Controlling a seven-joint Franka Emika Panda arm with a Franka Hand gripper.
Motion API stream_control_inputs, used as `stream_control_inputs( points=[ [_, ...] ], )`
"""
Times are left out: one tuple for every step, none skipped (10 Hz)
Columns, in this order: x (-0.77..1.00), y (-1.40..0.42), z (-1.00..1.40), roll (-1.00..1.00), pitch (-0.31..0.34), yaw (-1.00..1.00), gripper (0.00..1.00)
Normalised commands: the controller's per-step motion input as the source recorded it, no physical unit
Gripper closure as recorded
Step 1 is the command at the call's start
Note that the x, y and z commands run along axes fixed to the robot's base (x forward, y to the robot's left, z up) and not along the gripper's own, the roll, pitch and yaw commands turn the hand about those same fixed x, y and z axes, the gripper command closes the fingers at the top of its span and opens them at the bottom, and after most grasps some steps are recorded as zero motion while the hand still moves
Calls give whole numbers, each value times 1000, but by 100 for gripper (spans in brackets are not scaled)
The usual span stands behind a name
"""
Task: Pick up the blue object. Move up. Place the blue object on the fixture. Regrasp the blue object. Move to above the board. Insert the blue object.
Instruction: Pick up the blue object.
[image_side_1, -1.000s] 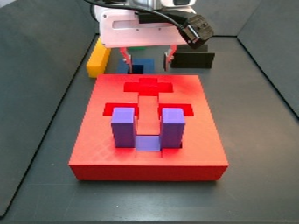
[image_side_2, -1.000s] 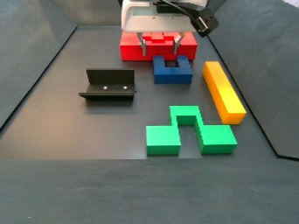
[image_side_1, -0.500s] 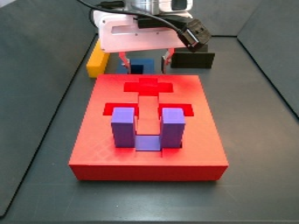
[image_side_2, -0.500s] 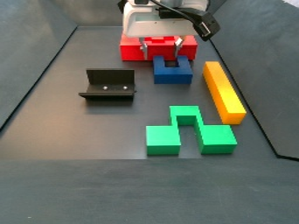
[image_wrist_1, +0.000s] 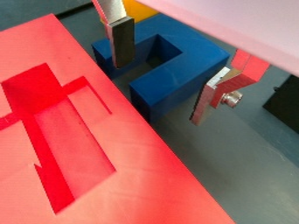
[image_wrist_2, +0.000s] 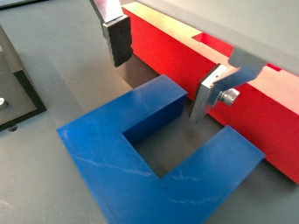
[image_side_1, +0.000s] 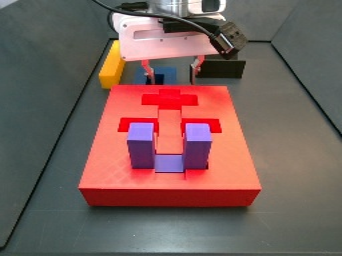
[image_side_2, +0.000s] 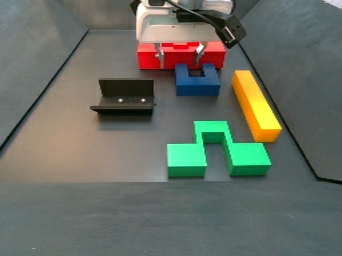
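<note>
The dark-blue U-shaped blue object (image_side_2: 198, 80) lies flat on the floor between the red board (image_side_2: 146, 54) and the yellow bar. It also shows in both wrist views (image_wrist_1: 176, 74) (image_wrist_2: 163, 149) and just behind the board in a side view (image_side_1: 158, 77). My gripper (image_side_2: 183, 55) is open and empty. It hangs low over the block's end nearest the board, with one finger on each side of one arm and neither touching (image_wrist_1: 162, 87) (image_wrist_2: 159, 86) (image_side_1: 167, 68). The dark fixture (image_side_2: 123, 97) stands apart to one side (image_side_1: 221, 68).
A purple U-shaped block (image_side_1: 167, 145) sits upright in the board (image_side_1: 167, 170) at its near end. A yellow bar (image_side_2: 254, 102) lies beside the blue block. A green notched block (image_side_2: 214, 148) lies farther along the floor. Dark walls enclose the floor.
The gripper has shifted only slightly over the blue block's board end. Its jaws stay open. The blue block has not moved.
</note>
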Motion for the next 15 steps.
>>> stream_control_inputs(
  points=[
    [80,0,-200,111,0,0,0],
    [-37,0,-229,84,0,-86,0],
    [-34,0,-220,81,0,-109,0],
    [0,0,-183,110,0,-134,0],
    [0,0,-163,139,0,-166,0],
    [0,0,-149,156,0,-191,0],
    [0,0,-120,164,0,-237,0],
    [0,0,-37,106,1,-169,0],
    [0,0,-106,93,0,-149,0],
    [0,0,-146,81,0,-149,0],
    [0,0,-169,101,0,-143,0],
    [0,0,-131,96,0,-114,0],
    [0,0,-23,79,0,-51,0],
    [0,0,-63,77,0,-49,0],
    [0,-17,-89,87,0,-54,0]
  ],
)
